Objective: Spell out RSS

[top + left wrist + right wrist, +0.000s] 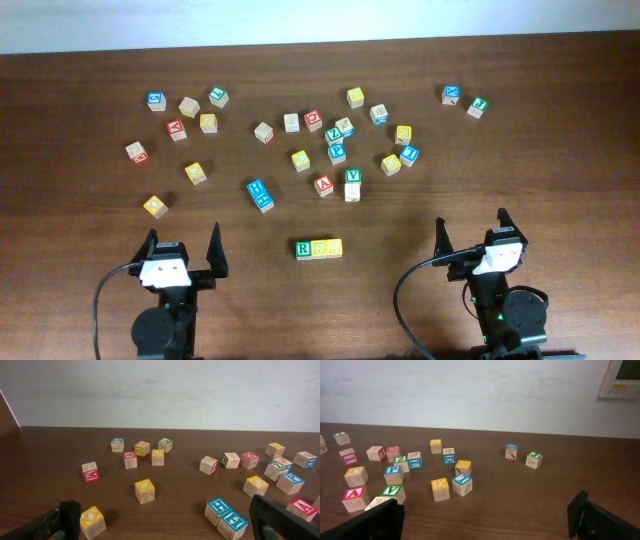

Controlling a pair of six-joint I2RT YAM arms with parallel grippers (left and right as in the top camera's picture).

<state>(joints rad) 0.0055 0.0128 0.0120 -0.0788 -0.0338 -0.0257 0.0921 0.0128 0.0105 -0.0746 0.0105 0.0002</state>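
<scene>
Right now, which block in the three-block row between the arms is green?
The R block at the row's left end; the middle S block and the right S block are yellow.

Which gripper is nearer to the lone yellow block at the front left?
Left. The yellow block lies just ahead of the left gripper; the right gripper is far off to the block's right.

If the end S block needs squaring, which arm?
Right, probably: the yellow wooden S block ends the row on that side, and the right fingers stand open and empty. Left must pass the green wooden R block.
</scene>
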